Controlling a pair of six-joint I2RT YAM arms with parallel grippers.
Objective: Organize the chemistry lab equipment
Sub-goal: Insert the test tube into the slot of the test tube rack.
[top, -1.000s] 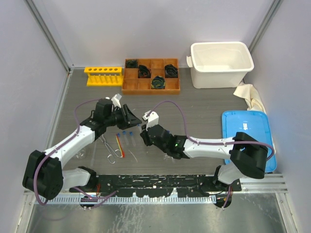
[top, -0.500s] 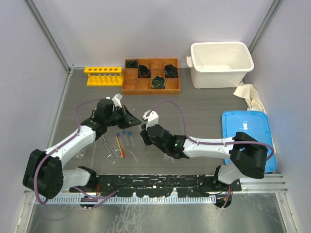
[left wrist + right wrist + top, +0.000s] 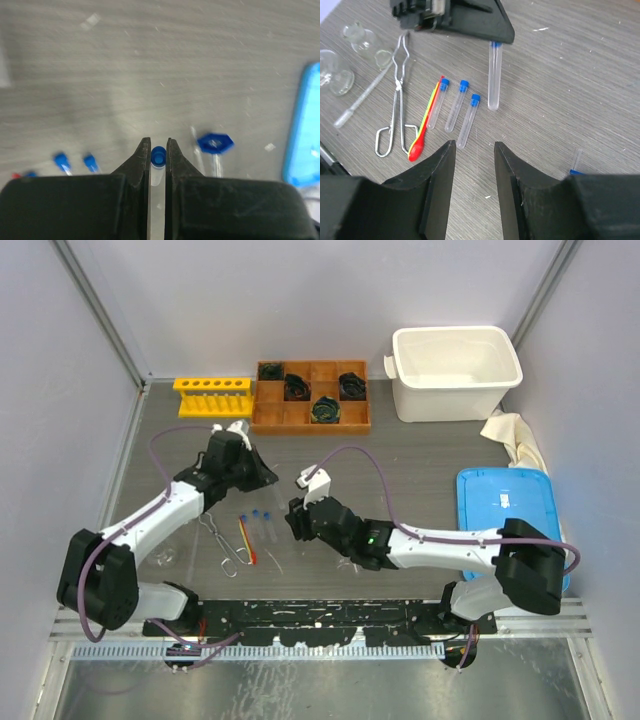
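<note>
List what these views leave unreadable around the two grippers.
- Left wrist view: the left gripper is shut on the held test tube, and its fingers hide the table on either side of the tube.
- Right wrist view: a clear tube is cut off behind the body of the open right gripper.
- Right wrist view: one of the glass flasks is cropped by the left edge.
- Left wrist view: a blue hexagonal piece is too blurred to identify.

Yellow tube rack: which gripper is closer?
Left. The left gripper, shut on a test tube, is a short way in front of the rack; the right gripper, open, is farther off, beside the loose tubes.
</note>
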